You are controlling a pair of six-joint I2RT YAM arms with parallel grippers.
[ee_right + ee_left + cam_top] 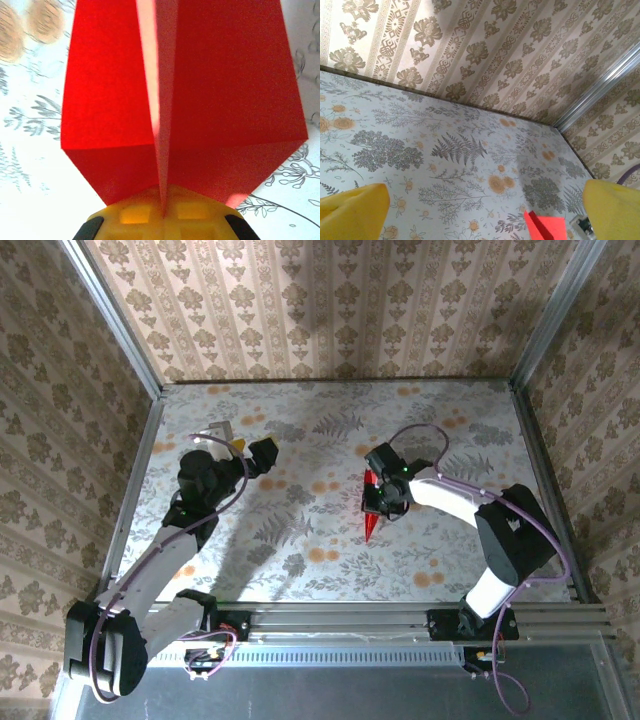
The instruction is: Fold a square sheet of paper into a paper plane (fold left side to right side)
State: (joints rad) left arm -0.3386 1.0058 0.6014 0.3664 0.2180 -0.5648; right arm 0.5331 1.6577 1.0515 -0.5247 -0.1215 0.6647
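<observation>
Tabletop seen from above: two robot arms work over a pale, floral-patterned counter (pixel 300 410) walled in with patterned wallpaper. At the right tool (pixel 378 502) lies a bright red paper plane (pixel 369 525), thin paper folded into a narrow pointed dart. Its tip points away from that tool toward the near edge of the counter. The right tool's own camera looks along the paper plane (pixel 225 90): two flat red wings spread to either side of a raised centre ridge. The right tool (pixel 162 216) is closed tight on the base of that ridge, pinching the paper. The left tool (pixel 252 448) hangs well apart, off to the left of the right tool, jaws spread wide and holding nothing. Its yellow fingers (pixel 351 212) frame bare counter, with a corner of the paper plane (pixel 546 229) low between them. Judging by the shape, the folding looks nearly done: no flat square is left, the nose is pointed and the centre crease is formed. What seems left is sharpening that crease and letting go.
</observation>
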